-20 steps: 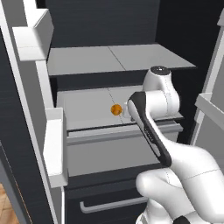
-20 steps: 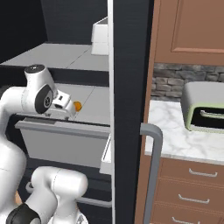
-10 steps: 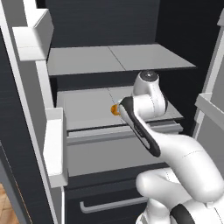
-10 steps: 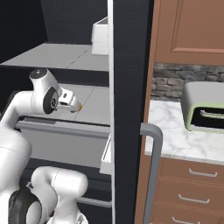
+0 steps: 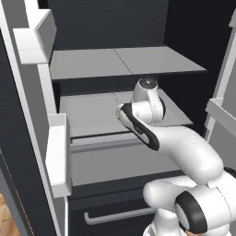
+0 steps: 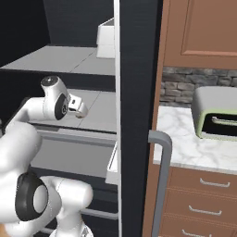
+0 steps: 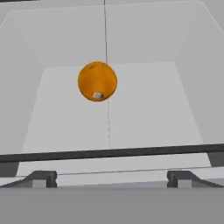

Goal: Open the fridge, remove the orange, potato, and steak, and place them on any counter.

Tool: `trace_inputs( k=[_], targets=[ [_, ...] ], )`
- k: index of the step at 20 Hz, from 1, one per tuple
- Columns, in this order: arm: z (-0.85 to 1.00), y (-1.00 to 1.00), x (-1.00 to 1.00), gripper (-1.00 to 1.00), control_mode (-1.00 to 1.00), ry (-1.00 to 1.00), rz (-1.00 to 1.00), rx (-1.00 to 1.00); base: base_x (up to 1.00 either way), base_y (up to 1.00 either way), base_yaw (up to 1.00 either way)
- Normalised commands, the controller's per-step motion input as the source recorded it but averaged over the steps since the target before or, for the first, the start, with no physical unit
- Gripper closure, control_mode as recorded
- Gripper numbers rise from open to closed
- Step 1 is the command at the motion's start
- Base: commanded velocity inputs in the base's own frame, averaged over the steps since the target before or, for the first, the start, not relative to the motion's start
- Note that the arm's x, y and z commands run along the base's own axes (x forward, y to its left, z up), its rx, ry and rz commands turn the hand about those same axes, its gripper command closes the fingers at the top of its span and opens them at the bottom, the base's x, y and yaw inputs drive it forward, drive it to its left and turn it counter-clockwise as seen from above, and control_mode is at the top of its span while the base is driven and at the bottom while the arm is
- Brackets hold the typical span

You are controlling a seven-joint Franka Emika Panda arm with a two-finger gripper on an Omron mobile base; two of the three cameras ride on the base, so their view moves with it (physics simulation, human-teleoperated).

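The white arm reaches into the open black fridge (image 5: 27, 152) at shelf height — two-finger gripper (image 7: 109, 177) spread wide, empty, facing the small bright orange ball (image 7: 97, 81).

The small bright orange ball (image 7: 97, 81) looks faintly dimpled and matt; the light grey fridge shelf (image 7: 144, 113) is smooth, plastic-like.

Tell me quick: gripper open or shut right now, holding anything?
Gripper: open and empty, fingers spread wide, pointed at the orange on the fridge shelf; not touching it.
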Motion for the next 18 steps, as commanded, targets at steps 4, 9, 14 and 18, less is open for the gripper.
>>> trace_inputs(
  k=[4, 9, 14, 18],
  targets=[
    [-0.24, 0.11, 0.51, -1.00, -1.00, 0.00, 0.01, 0.04, 0.00, 0.00, 0.00],
    [-0.25, 0.04, 0.53, -1.00, -1.00, 0.00, 0.00, 0.03, 0.00, 0.00, 0.00],
    [-0.28, 0.11, 0.50, -1.00, -1.00, 0.00, 0.00, 0.01, 0.00, 0.00, 0.00],
    [-0.19, 0.14, 0.53, -1.00, -1.00, 0.02, 0.00, 0.00, 0.00, 0.00, 0.00]
  ],
)
